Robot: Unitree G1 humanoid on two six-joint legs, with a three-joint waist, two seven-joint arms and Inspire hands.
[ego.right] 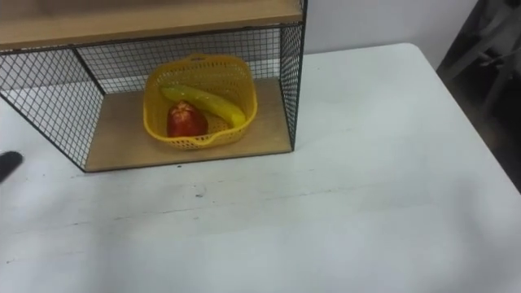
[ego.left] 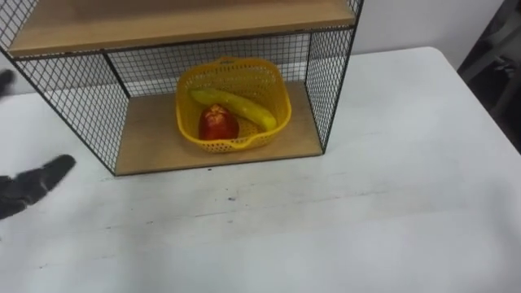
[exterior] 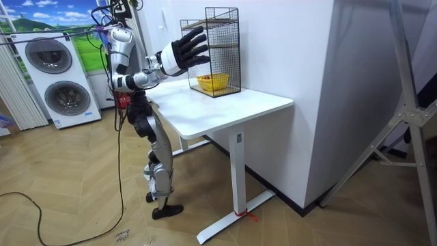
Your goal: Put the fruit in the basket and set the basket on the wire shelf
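Risk starts at the left hand [ego.left: 28, 187], fingers [ego.left: 57, 167] spread wide and empty over the table [ego.left: 391, 203] near the wire shelf [ego.left: 69, 98]: we judge a stray sweep could snag its mesh and jolt the basket [ego.left: 274, 88], seated on the lower board [ego.left: 155, 138] with banana [ego.left: 240, 106] and apple [ego.left: 218, 124] inside.

Basket [ego.left: 233, 77] in the shelf [ego.left: 155, 142], at the table's [ego.left: 366, 203] 11 o'clock; in it, banana [ego.left: 240, 107] at the apple's [ego.left: 218, 124] 1 o'clock.

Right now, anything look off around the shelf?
Nothing stands out: the basket sits level on the bottom board of the wire shelf, banana and apple inside, nothing spilled. The left hand is open, apart from the shelf.
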